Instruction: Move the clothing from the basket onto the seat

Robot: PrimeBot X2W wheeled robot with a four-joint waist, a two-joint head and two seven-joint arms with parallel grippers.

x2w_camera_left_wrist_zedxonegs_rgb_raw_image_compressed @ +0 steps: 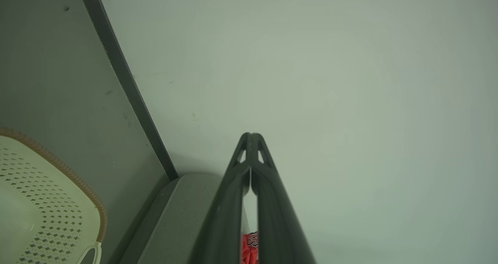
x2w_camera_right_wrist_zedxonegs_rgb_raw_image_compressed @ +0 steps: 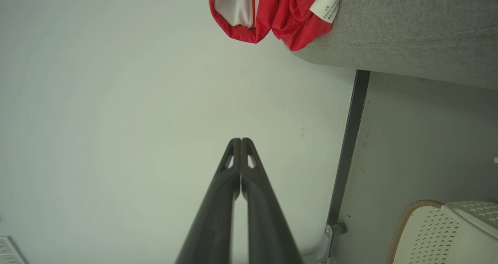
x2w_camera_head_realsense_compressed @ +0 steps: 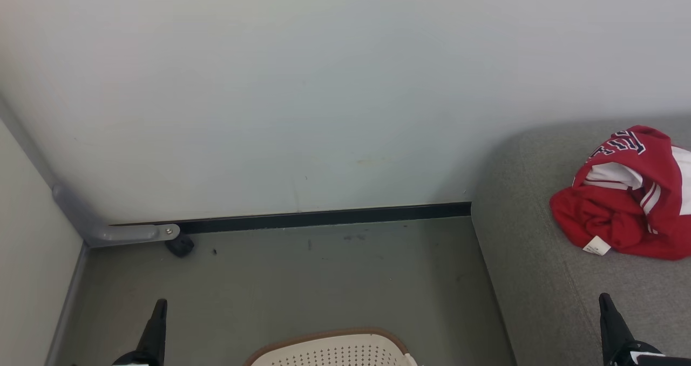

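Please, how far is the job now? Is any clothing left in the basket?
Done: red clothing lies on the grey seat. In hand: nothing; left tool and right tool are both shut and empty. Left: uncertain; the visible part of the basket shows no garment, but most of its inside is out of view.

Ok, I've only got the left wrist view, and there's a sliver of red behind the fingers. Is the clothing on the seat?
Observer: Yes, the head view shows the clothing bunched in a heap on the seat.
Operator: And the other arm?
Observer: The right end effector is shut on nothing, fingers pointing at the bare wall.
Operator: Anything sticking out of the heap?
Observer: A small white tag lies at its edge nearest the robot.
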